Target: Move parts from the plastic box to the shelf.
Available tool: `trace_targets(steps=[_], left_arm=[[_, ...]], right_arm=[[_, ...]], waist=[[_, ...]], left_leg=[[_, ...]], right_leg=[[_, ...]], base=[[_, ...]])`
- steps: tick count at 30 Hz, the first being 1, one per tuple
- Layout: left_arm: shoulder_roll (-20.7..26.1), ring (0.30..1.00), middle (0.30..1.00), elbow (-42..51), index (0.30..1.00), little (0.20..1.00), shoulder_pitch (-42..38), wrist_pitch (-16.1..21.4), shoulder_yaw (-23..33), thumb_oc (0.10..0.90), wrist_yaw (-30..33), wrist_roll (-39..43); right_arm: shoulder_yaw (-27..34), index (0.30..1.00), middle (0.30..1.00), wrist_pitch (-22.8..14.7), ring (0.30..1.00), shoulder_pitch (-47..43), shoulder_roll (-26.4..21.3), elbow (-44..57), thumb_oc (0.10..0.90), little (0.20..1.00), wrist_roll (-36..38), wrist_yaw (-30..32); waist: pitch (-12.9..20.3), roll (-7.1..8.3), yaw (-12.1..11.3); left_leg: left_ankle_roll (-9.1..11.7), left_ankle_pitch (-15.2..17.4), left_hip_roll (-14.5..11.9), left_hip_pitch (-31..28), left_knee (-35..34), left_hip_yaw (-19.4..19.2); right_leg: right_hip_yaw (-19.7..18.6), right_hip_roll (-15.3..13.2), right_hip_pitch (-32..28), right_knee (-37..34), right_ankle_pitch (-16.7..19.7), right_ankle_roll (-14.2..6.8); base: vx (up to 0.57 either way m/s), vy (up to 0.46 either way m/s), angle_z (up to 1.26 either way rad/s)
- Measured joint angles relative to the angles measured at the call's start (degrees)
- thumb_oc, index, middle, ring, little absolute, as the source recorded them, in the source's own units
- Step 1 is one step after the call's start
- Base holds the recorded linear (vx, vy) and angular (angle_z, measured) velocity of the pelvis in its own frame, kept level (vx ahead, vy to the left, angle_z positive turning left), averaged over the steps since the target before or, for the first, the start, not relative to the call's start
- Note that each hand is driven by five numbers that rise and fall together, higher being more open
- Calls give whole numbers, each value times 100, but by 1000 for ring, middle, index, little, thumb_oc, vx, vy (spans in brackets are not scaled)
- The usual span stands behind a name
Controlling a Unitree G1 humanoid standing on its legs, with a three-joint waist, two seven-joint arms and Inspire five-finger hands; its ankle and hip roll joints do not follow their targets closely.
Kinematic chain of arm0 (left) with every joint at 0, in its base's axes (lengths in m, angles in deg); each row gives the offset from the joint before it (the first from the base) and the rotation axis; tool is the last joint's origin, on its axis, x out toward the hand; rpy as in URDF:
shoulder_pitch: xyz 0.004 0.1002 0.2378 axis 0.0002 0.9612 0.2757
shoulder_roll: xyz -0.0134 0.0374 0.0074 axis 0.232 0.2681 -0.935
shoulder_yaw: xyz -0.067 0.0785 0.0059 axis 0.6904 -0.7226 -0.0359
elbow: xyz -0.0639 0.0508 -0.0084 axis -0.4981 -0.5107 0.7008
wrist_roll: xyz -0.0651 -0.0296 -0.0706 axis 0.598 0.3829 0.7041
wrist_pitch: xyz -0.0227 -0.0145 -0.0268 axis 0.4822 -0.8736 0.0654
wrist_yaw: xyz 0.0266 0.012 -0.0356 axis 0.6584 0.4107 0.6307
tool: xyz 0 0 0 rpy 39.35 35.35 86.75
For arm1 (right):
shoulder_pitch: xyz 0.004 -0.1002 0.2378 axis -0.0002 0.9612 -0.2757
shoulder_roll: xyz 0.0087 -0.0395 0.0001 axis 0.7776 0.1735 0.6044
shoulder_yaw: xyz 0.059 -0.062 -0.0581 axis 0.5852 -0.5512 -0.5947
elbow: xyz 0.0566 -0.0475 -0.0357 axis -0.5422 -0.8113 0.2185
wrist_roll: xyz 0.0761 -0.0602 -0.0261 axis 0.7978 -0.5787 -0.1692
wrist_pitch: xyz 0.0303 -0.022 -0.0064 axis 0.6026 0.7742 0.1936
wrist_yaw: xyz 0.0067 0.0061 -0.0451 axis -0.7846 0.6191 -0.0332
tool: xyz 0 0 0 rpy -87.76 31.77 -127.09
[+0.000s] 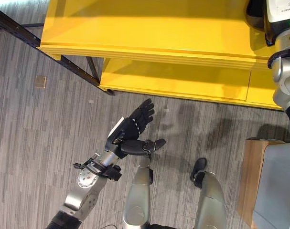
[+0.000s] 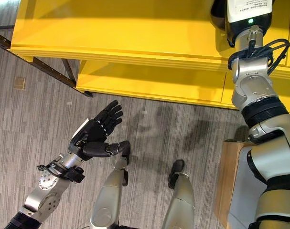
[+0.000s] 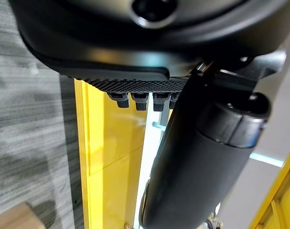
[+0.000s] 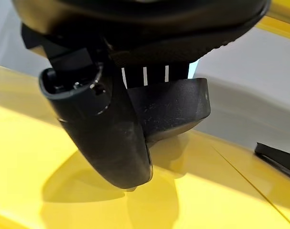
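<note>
left hand (image 1: pixel 133 128): fingers spread, holding nothing, over the grey floor (image 1: pixel 35 138) just in front of the yellow shelf (image 1: pixel 149 28) | right hand (image 4: pixel 130 119): on the shelf's top board, pressed on a dark part (image 4: pixel 176 107), grip cannot be told | plastic box (image 1: pixel 278 186): grey, on a brown stand in front of the shelf's right end

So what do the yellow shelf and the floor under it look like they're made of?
The yellow shelf looks like painted sheet metal or coated board: smooth, even colour, soft sheen, thin folded-looking front edges; which one is open. The floor looks like grey carpet tile or textured vinyl, going by its fine streaked grain and matt surface.
</note>
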State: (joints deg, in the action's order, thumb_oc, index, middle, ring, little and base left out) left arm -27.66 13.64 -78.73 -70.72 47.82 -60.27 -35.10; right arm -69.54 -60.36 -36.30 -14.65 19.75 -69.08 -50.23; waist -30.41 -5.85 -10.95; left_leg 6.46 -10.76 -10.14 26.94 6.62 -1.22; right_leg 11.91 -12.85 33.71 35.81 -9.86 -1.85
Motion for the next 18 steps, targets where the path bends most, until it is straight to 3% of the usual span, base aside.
trace_targets(steps=[1,2,10,18], left_arm=[[12,1000,1000,13,1000,1000,27,2,-18,900,-37,4],[137,1000,1000,52,1000,1000,76,15,-12,900,-98,3],[264,1000,1000,44,1000,1000,188,13,9,900,-364,10],[368,1000,1000,18,1000,1000,157,17,29,900,-482,9]], right_arm=[[-77,300,300,-19,300,-30,-13,-3,400,300,-1,37],[-292,300,300,-89,300,-81,-75,0,400,300,-25,90],[-499,300,300,-661,300,-184,-151,21,400,300,-450,298],[-962,300,300,-778,300,-293,-440,281,400,300,-443,306]], waist=[[-3,5,-7],[-6,96,-17],[-10,171,-43],[-8,240,-7]], left_leg=[[31,10,-33,3,8,4],[204,-4,-36,20,54,1],[198,7,-364,134,164,266],[224,32,-580,229,318,418]], right_leg=[[28,6,52,173,-75,16],[4,-19,147,344,-187,73],[249,242,301,812,-500,430],[295,437,429,1111,-699,625]], base=[[37,-231,2],[12,-142,3],[11,-132,2],[-8,-88,-2]])
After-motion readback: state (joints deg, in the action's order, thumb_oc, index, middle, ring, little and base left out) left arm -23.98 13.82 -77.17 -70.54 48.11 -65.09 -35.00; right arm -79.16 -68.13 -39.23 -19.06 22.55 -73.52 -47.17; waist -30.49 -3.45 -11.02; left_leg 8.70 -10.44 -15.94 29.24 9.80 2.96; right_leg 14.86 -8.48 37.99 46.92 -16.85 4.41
